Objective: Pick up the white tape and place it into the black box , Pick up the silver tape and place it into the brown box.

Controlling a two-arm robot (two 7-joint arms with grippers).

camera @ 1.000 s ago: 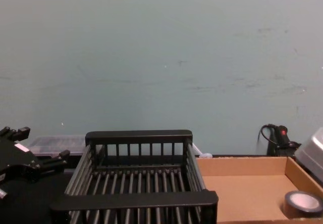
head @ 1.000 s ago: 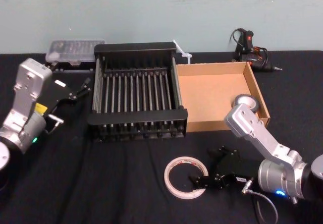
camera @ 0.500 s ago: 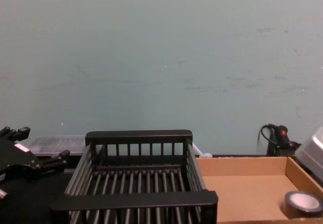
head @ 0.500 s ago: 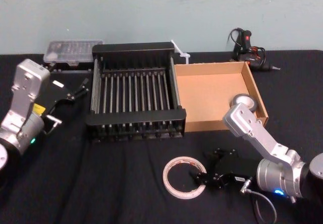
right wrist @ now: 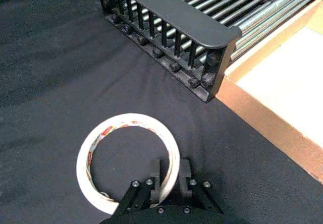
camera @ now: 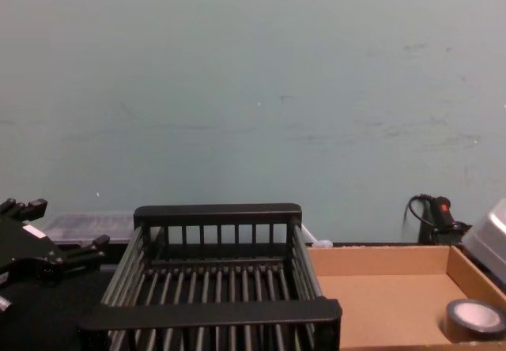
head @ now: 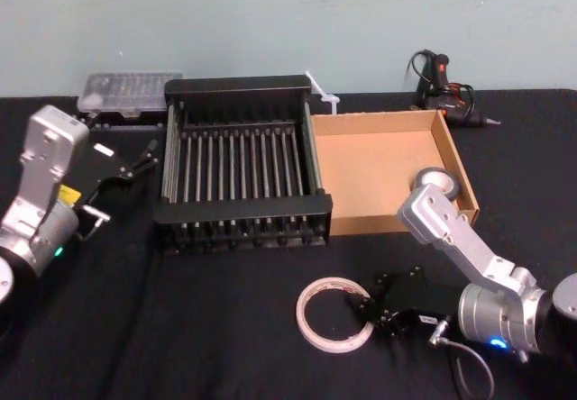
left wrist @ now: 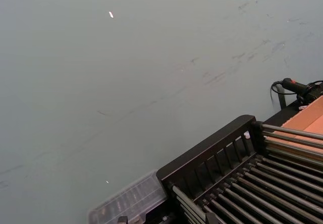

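1. The left gripper (head: pixel 144 159) hung at 9 o'clock from the black box (head: pixel 243 209). Its jaws were spread apart and held nothing.
2. The white tape (right wrist: pixel 85 163) lay flat on the black table (head: pixel 180 328), at 5 o'clock from the black box — not inside it.
3. The right gripper (right wrist: pixel 171 176) sat at the ring's 3 o'clock. Its jaws were closing on the thin wall, with one finger inside the ring and one outside.
4. The silver tape (head: pixel 442 184) lay inside the brown box (head: pixel 374 170), in the 4 o'clock corner — close to the wall.
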